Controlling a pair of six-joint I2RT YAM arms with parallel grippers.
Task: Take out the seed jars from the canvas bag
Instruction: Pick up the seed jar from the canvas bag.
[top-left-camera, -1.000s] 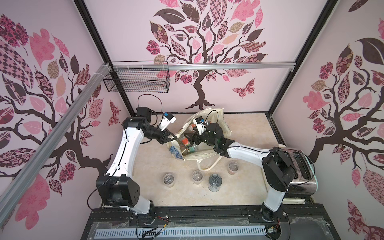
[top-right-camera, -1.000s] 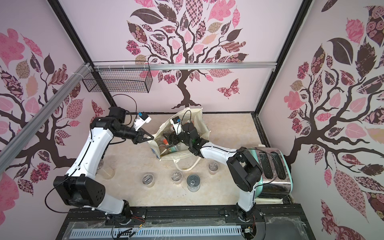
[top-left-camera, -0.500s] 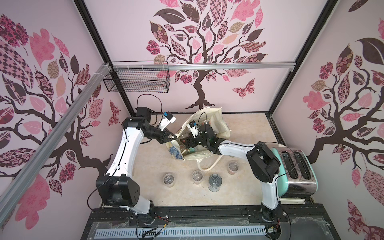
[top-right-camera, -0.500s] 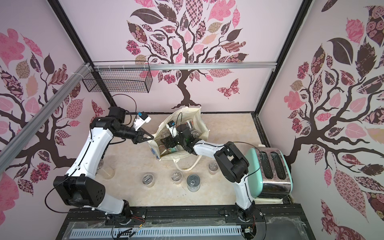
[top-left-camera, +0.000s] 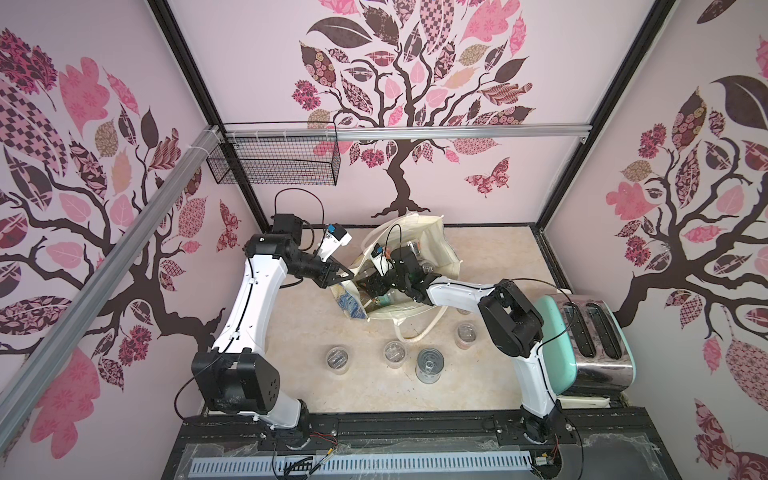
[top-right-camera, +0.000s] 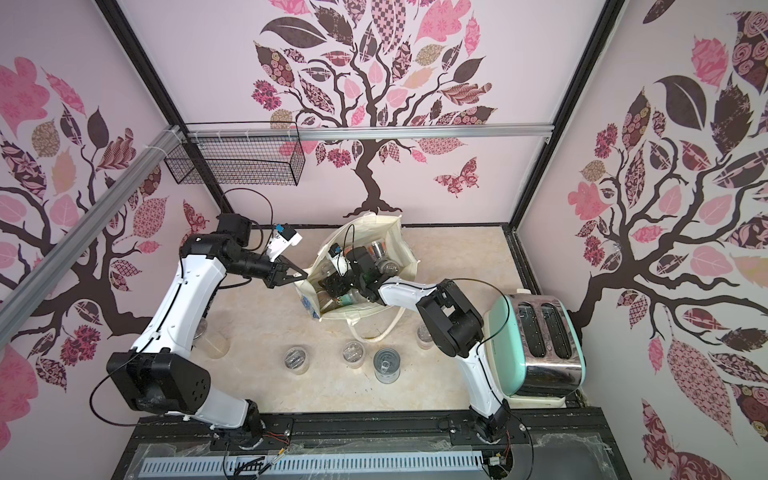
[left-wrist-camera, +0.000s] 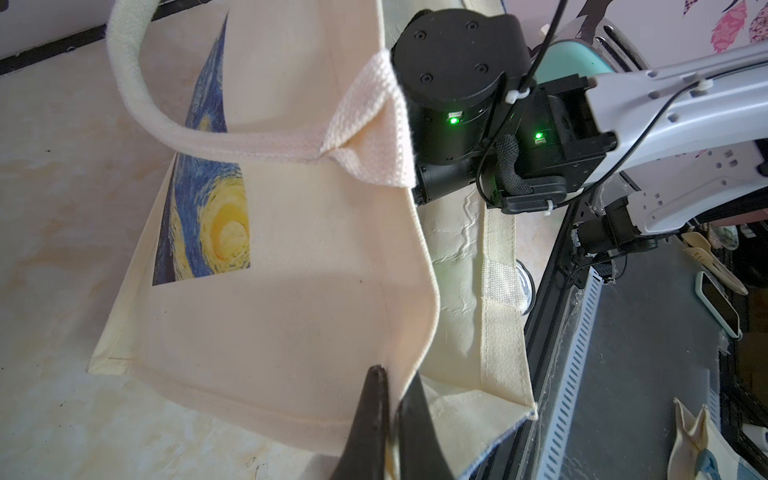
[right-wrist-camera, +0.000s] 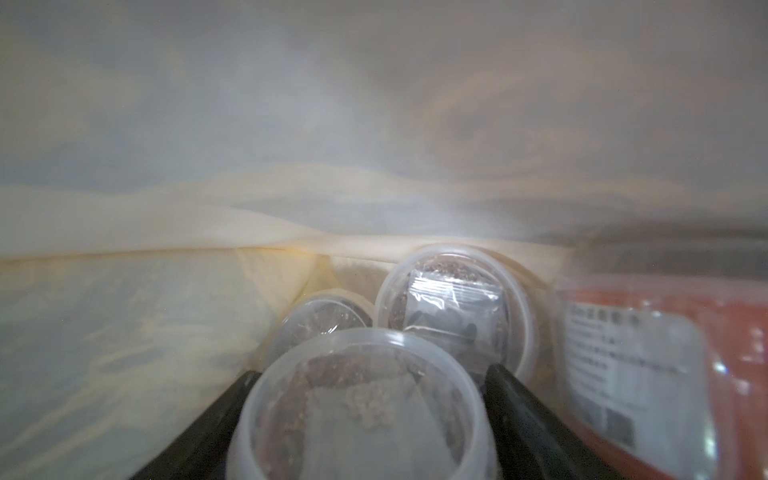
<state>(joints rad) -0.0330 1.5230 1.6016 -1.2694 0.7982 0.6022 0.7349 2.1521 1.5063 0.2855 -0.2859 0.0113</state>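
Observation:
The canvas bag lies on its side at the back of the table, mouth held up. My left gripper is shut on the bag's rim and keeps it lifted. Inside the bag, my right gripper is closing on a clear seed jar, one finger on each side. Behind it lie two more seed jars and a red-labelled jar. Three seed jars stand on the table in front.
A tin can stands among the jars at the front. A mint toaster sits at the right edge beside my right arm. The bag's rope handle trails toward the jars. A wire basket hangs on the back wall.
My right gripper has pushed deeper into the bag, toward its left end, and its elbow has swung left. The left arm has held still on the rim.

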